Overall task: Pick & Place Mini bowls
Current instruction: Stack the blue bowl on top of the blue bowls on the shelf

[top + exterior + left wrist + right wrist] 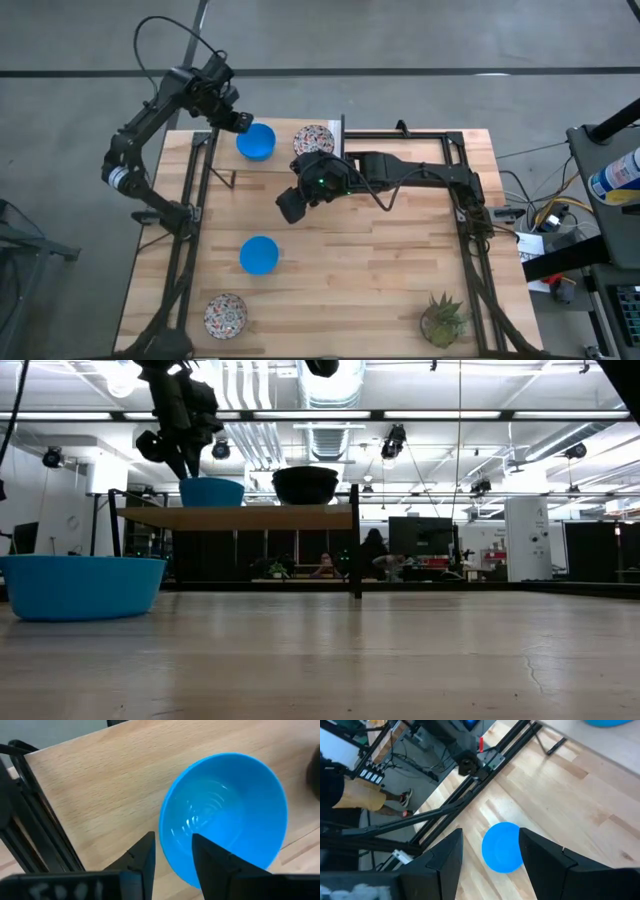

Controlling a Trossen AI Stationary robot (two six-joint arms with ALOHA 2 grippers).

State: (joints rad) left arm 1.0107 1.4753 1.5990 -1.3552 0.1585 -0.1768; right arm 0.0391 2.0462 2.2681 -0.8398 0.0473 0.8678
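Here the left gripper [243, 124] is at the rim of a blue bowl [257, 141] at the upper left of the high view, its fingers [145, 857] part open; the bowl is showing nothing inside. Beside it a patterned bowl [314, 138] is sitting on the raised shelf [240, 517]. The right gripper [289, 206] is hanging mid-frame with fingers partly open above the surface [380, 270], over a second blue bowl [260, 255]. Another patterned bowl [225, 316] is lying lower left, and a potted plant [443, 318] lower right.
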